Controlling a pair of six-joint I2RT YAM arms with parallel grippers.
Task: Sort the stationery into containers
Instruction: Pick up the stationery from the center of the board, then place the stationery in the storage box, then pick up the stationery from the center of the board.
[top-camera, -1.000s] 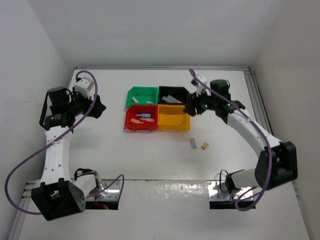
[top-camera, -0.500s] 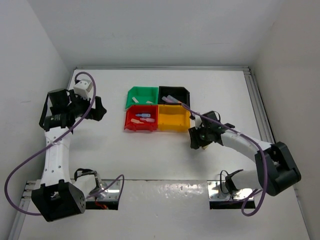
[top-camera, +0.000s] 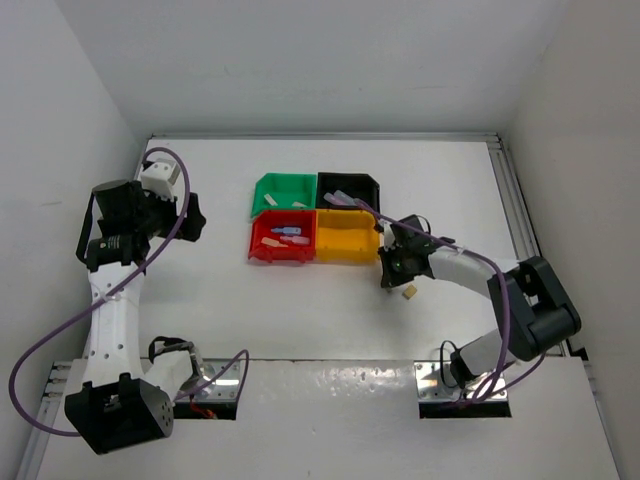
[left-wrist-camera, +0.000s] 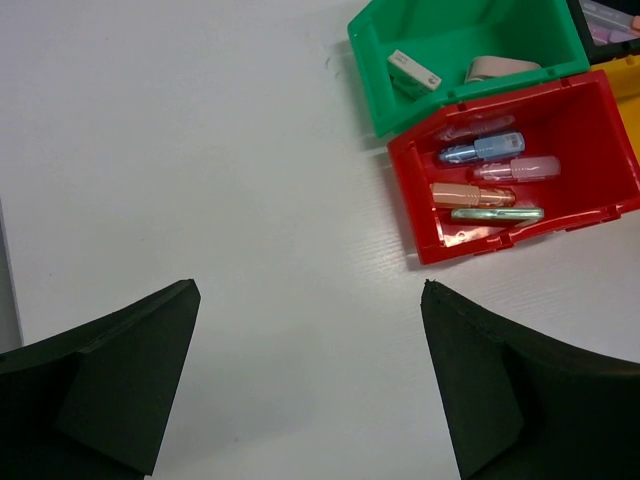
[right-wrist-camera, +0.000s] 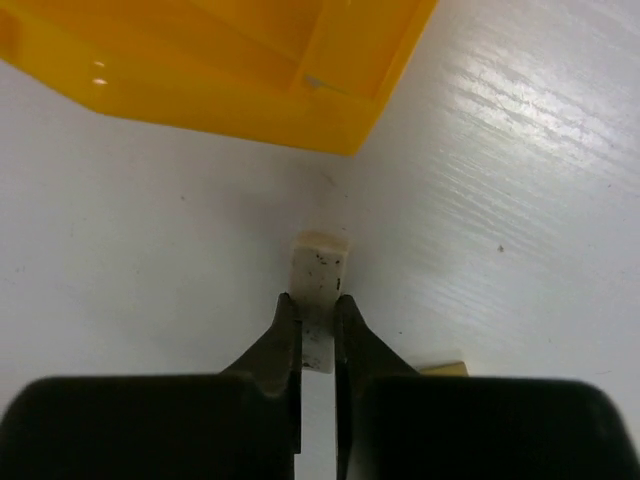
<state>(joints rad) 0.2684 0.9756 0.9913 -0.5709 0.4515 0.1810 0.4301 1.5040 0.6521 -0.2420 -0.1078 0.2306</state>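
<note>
The four bins stand joined: green (top-camera: 280, 192), black (top-camera: 347, 190), red (top-camera: 280, 243), yellow (top-camera: 346, 237). My right gripper (right-wrist-camera: 317, 315) is down at the table just right of the yellow bin (right-wrist-camera: 230, 70) and shut on a small grey-white block (right-wrist-camera: 320, 275). A tan block (top-camera: 408, 292) lies beside it, partly hidden behind the right finger in the right wrist view. My left gripper (left-wrist-camera: 310, 330) is open and empty above bare table, left of the red bin (left-wrist-camera: 520, 170), which holds several coloured sticks (left-wrist-camera: 487, 148). The green bin (left-wrist-camera: 450, 50) holds little blocks.
The black bin holds pale pieces (top-camera: 345, 199). The table's raised rim (top-camera: 510, 190) runs along the right side and the back. White walls close in left, right and behind.
My right arm swung from over the black bin down to the table right of the yellow bin and shut on the grey-white block. My left arm shifted only slightly.
</note>
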